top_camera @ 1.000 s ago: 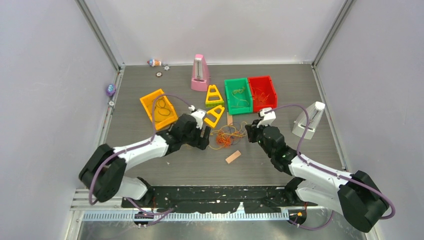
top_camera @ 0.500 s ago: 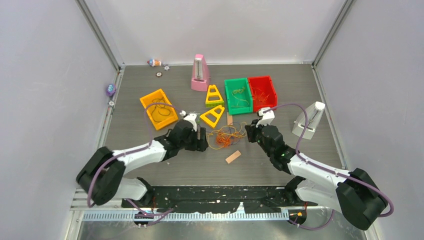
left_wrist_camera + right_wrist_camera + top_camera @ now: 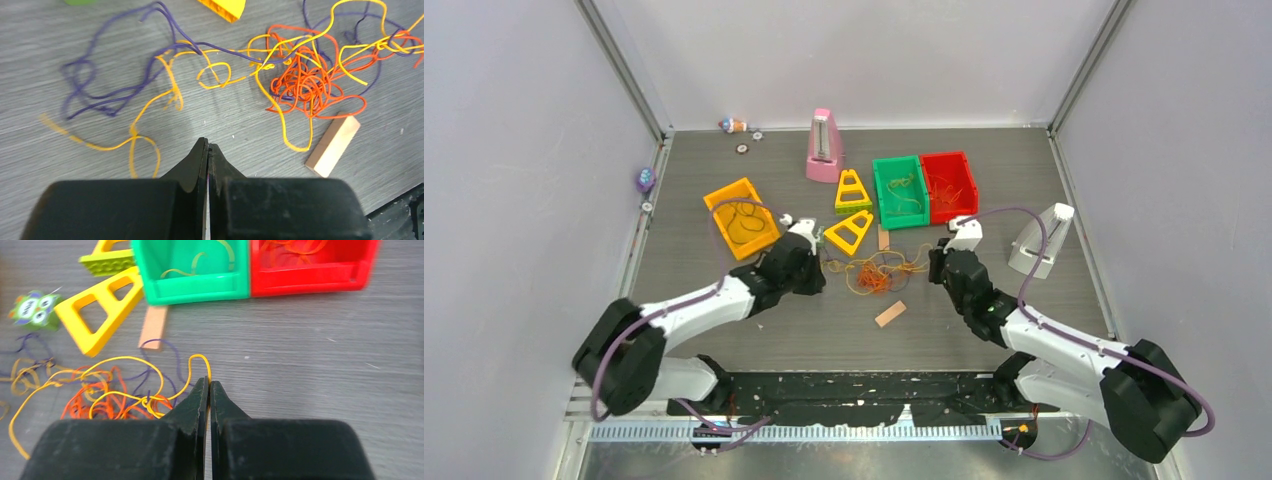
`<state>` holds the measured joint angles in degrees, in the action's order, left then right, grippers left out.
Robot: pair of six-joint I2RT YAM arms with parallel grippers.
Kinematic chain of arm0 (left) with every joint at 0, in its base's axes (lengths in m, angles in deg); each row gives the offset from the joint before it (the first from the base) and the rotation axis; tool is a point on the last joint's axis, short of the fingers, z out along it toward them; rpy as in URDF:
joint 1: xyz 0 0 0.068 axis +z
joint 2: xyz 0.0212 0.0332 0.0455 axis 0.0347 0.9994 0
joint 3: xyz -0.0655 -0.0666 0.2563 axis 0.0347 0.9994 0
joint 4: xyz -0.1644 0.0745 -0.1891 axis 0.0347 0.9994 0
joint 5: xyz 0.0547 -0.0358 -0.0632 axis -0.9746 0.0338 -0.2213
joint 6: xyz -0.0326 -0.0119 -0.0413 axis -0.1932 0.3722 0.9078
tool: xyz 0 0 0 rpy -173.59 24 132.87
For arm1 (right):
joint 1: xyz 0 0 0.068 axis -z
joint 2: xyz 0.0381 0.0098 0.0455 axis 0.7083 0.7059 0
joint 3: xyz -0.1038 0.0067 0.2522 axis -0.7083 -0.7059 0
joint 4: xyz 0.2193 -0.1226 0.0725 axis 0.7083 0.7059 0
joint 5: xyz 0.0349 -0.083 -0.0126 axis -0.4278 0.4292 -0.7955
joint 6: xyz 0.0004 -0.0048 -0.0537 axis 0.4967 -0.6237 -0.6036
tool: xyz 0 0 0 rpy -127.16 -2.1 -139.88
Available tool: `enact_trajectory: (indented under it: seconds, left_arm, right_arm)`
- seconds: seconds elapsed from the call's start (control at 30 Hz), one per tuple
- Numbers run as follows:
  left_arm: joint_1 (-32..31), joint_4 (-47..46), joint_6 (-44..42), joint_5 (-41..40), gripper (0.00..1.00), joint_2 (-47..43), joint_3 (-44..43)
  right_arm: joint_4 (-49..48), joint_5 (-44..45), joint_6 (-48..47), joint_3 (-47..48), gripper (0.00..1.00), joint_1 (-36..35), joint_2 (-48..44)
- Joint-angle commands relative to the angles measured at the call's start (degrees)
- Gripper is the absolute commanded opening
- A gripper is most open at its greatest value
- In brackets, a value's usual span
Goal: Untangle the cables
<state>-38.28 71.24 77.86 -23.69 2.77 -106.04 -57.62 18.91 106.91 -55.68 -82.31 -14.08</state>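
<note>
— My left pincer [image 3: 207, 146] is closed, tip against tip, and I see nothing caught between the fingers. It hangs low over the grey surface [image 3: 250, 150], near a loose yellow loop.

— And the other one?

— My right pincer [image 3: 209, 382] is closed too. A yellow cable [image 3: 127, 359] runs in a curve up to the very tips. I think it is pinched there, but the strand is thin and the fingers hide the last part of it.

— Where are the cables [image 3: 879, 272]?

— They lie on the surface between my two arms, in front of the bins. The orange-red strands [image 3: 305, 82] make a dense knot in the middle, with yellow ones looped through and around it. The purple cable [image 3: 115, 95] spreads away from the knot towards my left side, in flat, open curves.

— What is around them?

— A small wooden block [image 3: 332, 146] lies just beside the knot, on the near side. A yellow triangle frame [image 3: 120, 315] and a little owl figure [image 3: 34, 309] are on the far side. Behind these stand a green bin [image 3: 200, 290] and a red bin [image 3: 310, 277], touching each other. Each has some strands inside.
</note>
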Motion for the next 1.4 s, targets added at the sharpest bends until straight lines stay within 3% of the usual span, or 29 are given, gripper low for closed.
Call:
enact_trajectory:
  seconds: [0.0,0.27,0.4,0.5,0.57,0.63,0.73,0.8,0.9,1.1,1.27,1.37]
  left_arm:
    - [0.4,5.5,-1.9,-8.7,0.00,-11.7,2.9]
    - [9.9,12.5,5.9,-13.3,0.00,-32.6,10.4]
    - [11.3,14.4,8.2,-19.2,0.00,-41.0,13.1]
    - [11.4,7.8,4.0,-10.6,0.00,-42.2,14.8]
    - [11.4,4.2,3.2,-2.0,0.03,-39.9,14.8]
    - [11.0,0.8,3.9,6.0,0.27,-35.4,13.7]
    - [6.6,-2.5,6.9,7.3,0.68,-27.9,10.3]
    - [1.6,-5.2,8.4,4.4,0.81,-22.6,7.8]
    - [-4.7,-10.3,12.0,3.9,0.83,-14.4,3.5]
    - [-9.4,-20.0,17.6,5.9,0.81,1.4,-4.0]
    - [-11.9,-21.1,20.1,3.9,0.80,10.0,-10.7]
    - [-12.1,-20.0,23.7,2.9,0.75,14.2,-14.0]
  right_arm:
    - [4.4,14.7,4.5,2.1,0.05,0.3,-3.8]
    - [13.7,35.0,14.0,-0.8,0.05,0.9,-12.9]
    - [10.6,32.9,13.2,-2.8,0.05,1.3,-15.8]
    - [4.7,22.1,5.8,-3.7,0.05,1.4,-15.2]
    - [0.8,14.7,3.3,-4.0,0.07,1.4,-13.8]
    - [-0.8,10.8,2.7,-3.7,0.08,1.4,-12.1]
    - [-0.9,9.1,2.5,-2.8,0.08,1.4,-10.5]
    - [-1.1,8.3,2.3,-2.7,0.08,1.4,-10.1]
    - [-1.5,8.0,2.1,-2.8,0.08,1.4,-10.1]
    - [-1.5,7.9,2.0,-3.0,0.08,1.4,-10.7]
    - [-1.4,8.0,1.9,-3.2,0.08,1.4,-11.2]
    - [-1.5,8.0,1.9,-3.4,0.08,1.4,-11.7]
